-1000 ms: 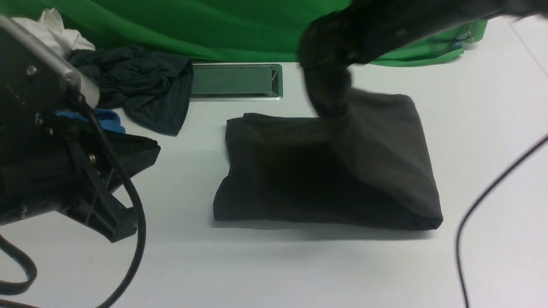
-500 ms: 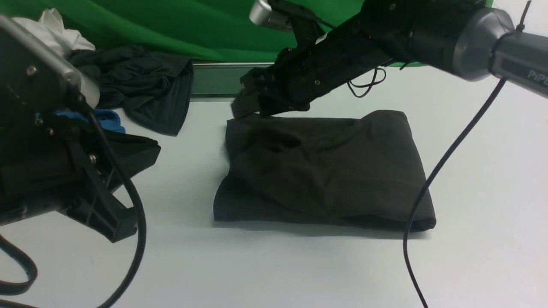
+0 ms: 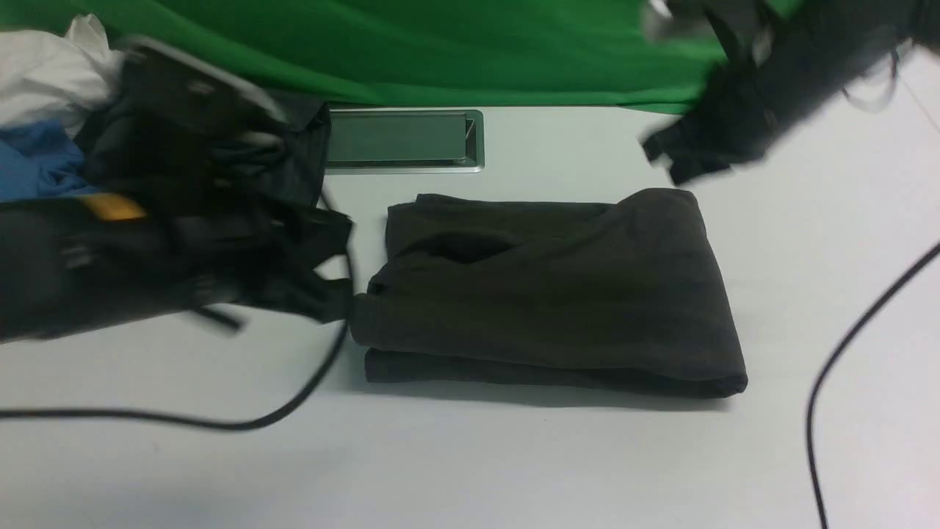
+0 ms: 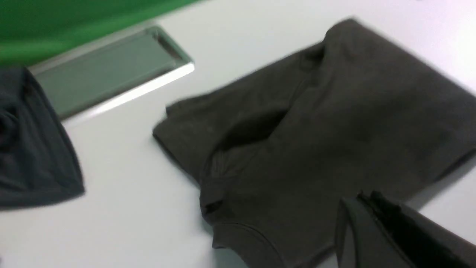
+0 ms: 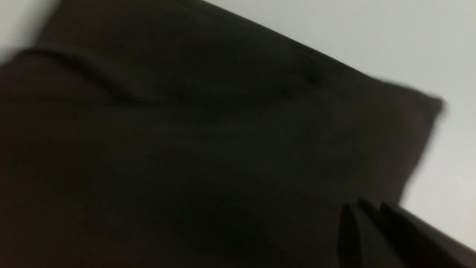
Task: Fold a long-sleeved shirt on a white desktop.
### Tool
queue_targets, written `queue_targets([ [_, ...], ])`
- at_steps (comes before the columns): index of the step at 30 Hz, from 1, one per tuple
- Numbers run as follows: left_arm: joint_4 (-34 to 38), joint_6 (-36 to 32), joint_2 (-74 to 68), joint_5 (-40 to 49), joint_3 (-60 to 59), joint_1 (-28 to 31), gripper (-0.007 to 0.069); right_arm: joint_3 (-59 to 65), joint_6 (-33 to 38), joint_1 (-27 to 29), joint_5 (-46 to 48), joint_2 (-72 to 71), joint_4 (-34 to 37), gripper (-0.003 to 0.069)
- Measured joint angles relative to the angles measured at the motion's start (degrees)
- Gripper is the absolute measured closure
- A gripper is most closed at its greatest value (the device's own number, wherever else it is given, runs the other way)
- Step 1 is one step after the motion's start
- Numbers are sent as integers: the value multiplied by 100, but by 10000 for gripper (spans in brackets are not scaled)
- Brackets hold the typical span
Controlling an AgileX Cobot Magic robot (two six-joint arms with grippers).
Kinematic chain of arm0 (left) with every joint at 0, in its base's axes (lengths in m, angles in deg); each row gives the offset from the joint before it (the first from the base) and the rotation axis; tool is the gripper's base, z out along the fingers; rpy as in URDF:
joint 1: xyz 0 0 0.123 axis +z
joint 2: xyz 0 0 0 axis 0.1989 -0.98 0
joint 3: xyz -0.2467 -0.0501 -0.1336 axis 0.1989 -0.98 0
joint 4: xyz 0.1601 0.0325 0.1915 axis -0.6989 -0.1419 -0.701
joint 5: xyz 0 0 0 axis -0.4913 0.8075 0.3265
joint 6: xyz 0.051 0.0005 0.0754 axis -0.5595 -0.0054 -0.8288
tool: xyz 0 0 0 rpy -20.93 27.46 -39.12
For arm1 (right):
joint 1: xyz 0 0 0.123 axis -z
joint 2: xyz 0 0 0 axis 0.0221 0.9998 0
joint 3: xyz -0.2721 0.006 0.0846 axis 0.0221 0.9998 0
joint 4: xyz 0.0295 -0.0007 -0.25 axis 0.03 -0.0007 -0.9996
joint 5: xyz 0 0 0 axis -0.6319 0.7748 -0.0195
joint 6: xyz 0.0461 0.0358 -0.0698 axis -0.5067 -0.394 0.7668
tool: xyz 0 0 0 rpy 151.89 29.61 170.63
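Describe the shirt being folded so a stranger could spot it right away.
Start at the metal-framed cable hatch in the white desktop. Just in front lies the long-sleeved shirt, folded loosely into an uneven bundle. It is brownish-black, unlike the crumpled teal-grey garment further left.

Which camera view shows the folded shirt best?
The front view: the whole shirt lies sharp on the desktop, all edges visible. The left wrist view shows most of it, blurred, with one corner hidden. The right wrist view shows only a dark, blurred part.

A green cloth [image 3: 440,51] hangs at the back. White [image 3: 44,73], blue [image 3: 37,165] and dark clothes [image 4: 29,149] sit, maybe piled, far left.
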Motion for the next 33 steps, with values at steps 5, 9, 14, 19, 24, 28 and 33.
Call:
queue_targets([
  [5, 812, -926, -1486, 39, 483, -14, 606, 305, -11, 290, -735, 663, 22, 606],
  [9, 773, -1109, -2566, 86, 855, -43, 606, 96, 134, 357, -944, 1224, 44, 608],
  [14, -154, -618, -3276, 205, 863, -43, 606, -36, 236, 432, -1118, 1346, 75, 608],
  [19, -1372, 264, -3300, -111, 913, -54, 606, -137, 263, 485, -754, 1136, 35, 609],
  [24, -1751, 723, -2615, -189, 913, -49, 606, -129, 275, 485, -205, 246, -156, 609],
  [28, -1795, 1022, -1350, -335, 888, -49, 606, 109, 277, 485, 60, -937, -265, 609],
  [33, -1820, 1137, 592, -589, 523, -49, 606, 845, 15, 485, 81, -2419, -284, 609],
])
